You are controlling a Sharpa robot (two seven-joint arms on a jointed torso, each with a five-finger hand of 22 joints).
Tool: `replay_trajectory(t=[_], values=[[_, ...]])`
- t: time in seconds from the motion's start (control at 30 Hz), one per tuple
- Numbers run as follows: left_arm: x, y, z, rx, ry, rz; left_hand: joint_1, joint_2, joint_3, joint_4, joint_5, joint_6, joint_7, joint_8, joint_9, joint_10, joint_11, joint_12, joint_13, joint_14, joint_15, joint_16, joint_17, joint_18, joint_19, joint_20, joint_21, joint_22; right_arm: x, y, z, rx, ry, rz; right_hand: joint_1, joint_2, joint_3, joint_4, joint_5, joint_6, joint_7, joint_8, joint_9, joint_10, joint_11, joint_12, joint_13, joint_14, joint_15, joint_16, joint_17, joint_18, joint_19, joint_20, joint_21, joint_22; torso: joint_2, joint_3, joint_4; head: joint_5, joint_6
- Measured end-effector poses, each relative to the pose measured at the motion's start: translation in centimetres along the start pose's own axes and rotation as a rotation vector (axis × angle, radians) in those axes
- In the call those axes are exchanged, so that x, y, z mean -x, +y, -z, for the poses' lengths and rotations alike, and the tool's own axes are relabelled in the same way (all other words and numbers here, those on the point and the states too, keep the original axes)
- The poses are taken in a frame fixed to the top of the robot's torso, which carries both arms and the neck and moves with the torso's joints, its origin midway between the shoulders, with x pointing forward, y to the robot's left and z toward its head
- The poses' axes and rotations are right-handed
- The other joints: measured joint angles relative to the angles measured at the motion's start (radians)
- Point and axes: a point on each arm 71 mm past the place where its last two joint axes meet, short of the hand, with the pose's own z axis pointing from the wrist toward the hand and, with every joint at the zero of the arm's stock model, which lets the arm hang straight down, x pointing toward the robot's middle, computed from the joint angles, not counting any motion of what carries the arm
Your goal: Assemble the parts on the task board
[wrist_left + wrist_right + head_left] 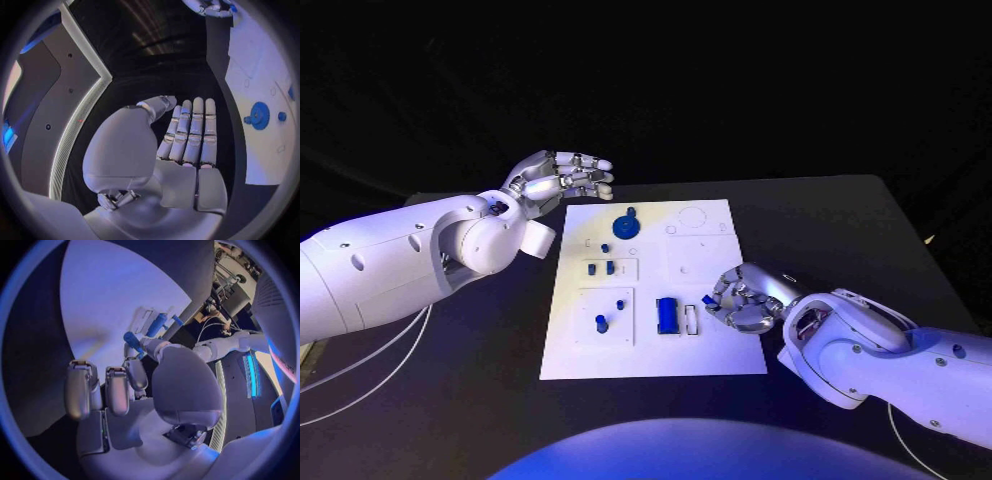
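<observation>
Right hand (134, 385) pinching small blue part (133, 340), over white task board (112, 305)

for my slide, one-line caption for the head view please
Right silver hand pinches a small blue part over the white task board; left silver hand hovers open beyond its far corner.

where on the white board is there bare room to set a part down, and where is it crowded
Free: the task board's near strip, below the blue block, and its right half between the faint circles at the far corner and the right hand, which pinches a small blue part. Crowded: the left column, from the blue gear down.
</observation>
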Motion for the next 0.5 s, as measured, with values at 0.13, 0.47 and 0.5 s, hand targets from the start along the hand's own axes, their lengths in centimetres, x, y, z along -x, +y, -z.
replay_trajectory(t=[0.13, 0.47, 0.5], values=[[0.0, 0.0, 0.0, 0.0, 0.001, -0.001, 0.004, 0.004, 0.003, -0.003, 0.0, 0.0, 0.0, 0.0, -0.001, 0.0, 0.0, 0.0, 0.0, 0.0, 0.0, 0.0, 0.0, 0.0, 0.0, 0.0, 0.005, 0.004, -0.4, 0.2, -0.5, -0.012, 0.022, -0.037, -0.052, -0.001, 0.005, -0.023, 0.002, 0.0, 0.0, 0.0, 0.053, 0.0, 0.0, 0.0, 0.0, 0.0, 0.0, 0.0, 0.0, 0.0, 0.0, 0.0, 0.0, 0.0, 0.0, -0.001, -0.0002, 0.0, -0.001], [0.0, 0.0, 0.0, -0.001, 0.002, -0.004, 0.004, 0.004, 0.003, -0.008, 0.0, 0.0, 0.0, 0.0, -0.001, 0.0, 0.0, 0.0, 0.0, 0.0, 0.0, 0.0, 0.001, 0.0, 0.0, 0.0, 0.005, 0.006, -1.4, 0.7, -1.4, -0.03, 0.08, -0.065, -0.09, 0.003, -0.041, 0.003, 0.017, 0.025, -0.011, 0.003, 0.056, 0.009, -0.002, 0.025, 0.0, 0.0, 0.0, 0.0, 0.0, 0.0, 0.0, 0.0, 0.009, 0.001, 0.0, 0.0, -0.0012, 0.001, -0.006], [0.0, 0.0, 0.0, -0.001, 0.002, -0.004, 0.004, 0.004, 0.003, -0.008, 0.0, 0.0, 0.0, 0.0, -0.001, 0.0, 0.0, 0.0, 0.0, 0.0, 0.0, 0.0, 0.001, 0.0, 0.0, 0.0, 0.006, 0.007, -1.5, 0.7, -1.4, -0.031, 0.085, -0.065, -0.091, 0.004, -0.042, 0.004, 0.017, 0.027, -0.012, 0.003, 0.055, 0.012, -0.006, 0.028, 0.0, 0.0, 0.0, 0.0, 0.0, 0.0, 0.0, 0.0, 0.009, 0.001, 0.0, 0.0, -0.0013, 0.001, -0.006]])
